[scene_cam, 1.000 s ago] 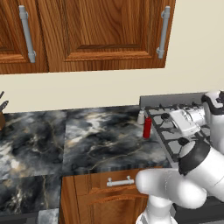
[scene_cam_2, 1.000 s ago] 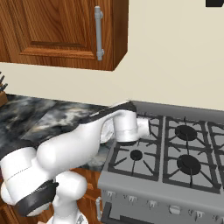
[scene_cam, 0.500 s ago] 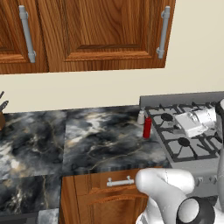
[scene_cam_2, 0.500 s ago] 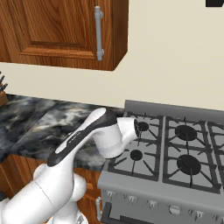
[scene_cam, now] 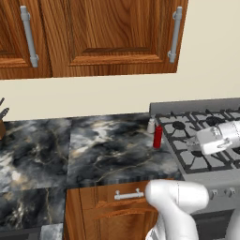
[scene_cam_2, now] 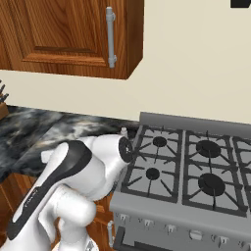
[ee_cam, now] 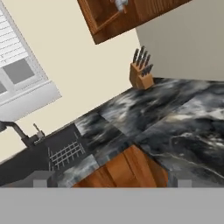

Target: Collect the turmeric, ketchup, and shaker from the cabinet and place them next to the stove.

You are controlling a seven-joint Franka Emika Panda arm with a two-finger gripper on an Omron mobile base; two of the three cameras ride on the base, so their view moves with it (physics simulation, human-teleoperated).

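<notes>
The stove [scene_cam: 201,140] fills the right side of the left base view, a grey range with black grates, and the centre and right of the right base view. The dark marbled counter [scene_cam: 93,150] stretches from it to the left edge. Wooden cupboards [scene_cam: 108,37] with bar handles hang across the top. The red ketchup [scene_cam: 158,136] stands upright on the counter just beside the stove's left edge, right of centre. The pale shaker [scene_cam: 151,125] stands just behind it, by the stove's back corner. The gripper [scene_cam: 194,144] hangs over the stove's grates at the right, its jaws spread wide and holding nothing.
</notes>
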